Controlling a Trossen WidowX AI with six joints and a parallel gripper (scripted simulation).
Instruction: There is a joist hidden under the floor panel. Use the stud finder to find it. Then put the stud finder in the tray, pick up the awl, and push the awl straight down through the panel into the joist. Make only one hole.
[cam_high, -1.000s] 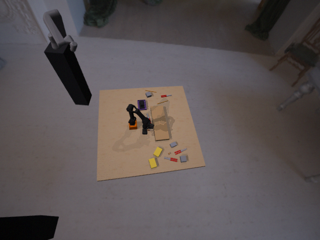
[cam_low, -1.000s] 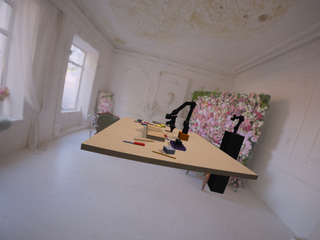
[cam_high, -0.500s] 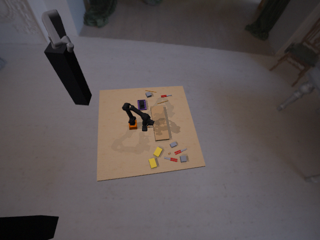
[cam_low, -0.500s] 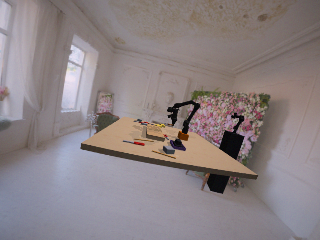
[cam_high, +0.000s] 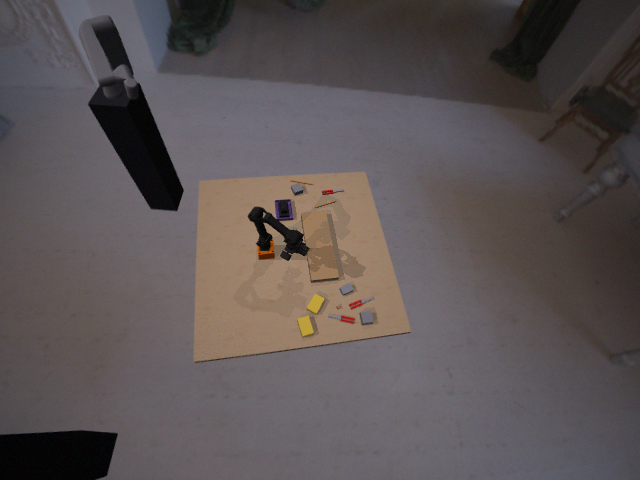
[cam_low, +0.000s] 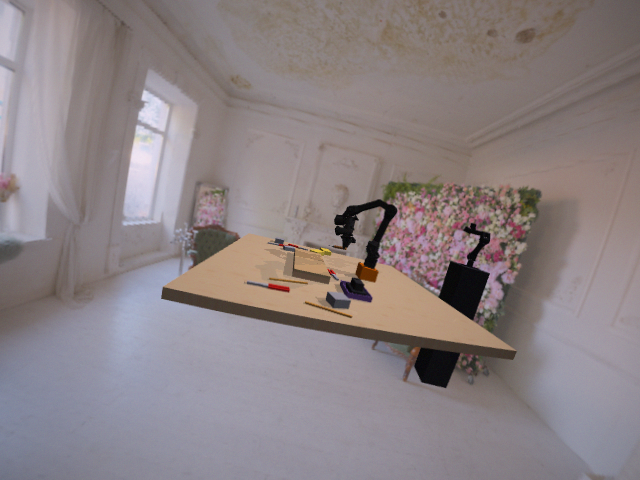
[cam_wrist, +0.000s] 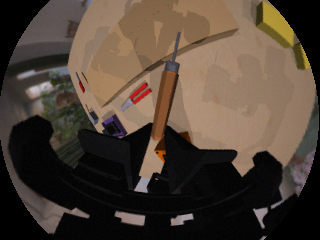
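My gripper (cam_high: 295, 252) (cam_low: 347, 242) (cam_wrist: 159, 127) is shut on the awl (cam_wrist: 165, 102), gripping the end of its brown handle. In the wrist view the awl's grey spike points away from the fingers, over the near edge of the panel image. The gripper is raised above the table, beside the panel's near long side. The floor panel (cam_high: 323, 244) (cam_low: 306, 266) (cam_wrist: 117, 57) is a long tan board. The black stud finder (cam_high: 283, 208) (cam_low: 357, 285) sits in the purple tray (cam_high: 284, 218) (cam_low: 361, 297). The joist is hidden.
A red-handled tool (cam_wrist: 138, 99) lies between tray and panel. Two yellow blocks (cam_high: 315, 303) (cam_high: 305, 326), grey blocks (cam_high: 346, 289) (cam_high: 366, 317) and red-handled tools (cam_high: 356, 304) (cam_high: 343, 318) lie beyond one panel end. Another grey block (cam_high: 297, 189) and thin orange sticks (cam_high: 325, 204) lie near the other.
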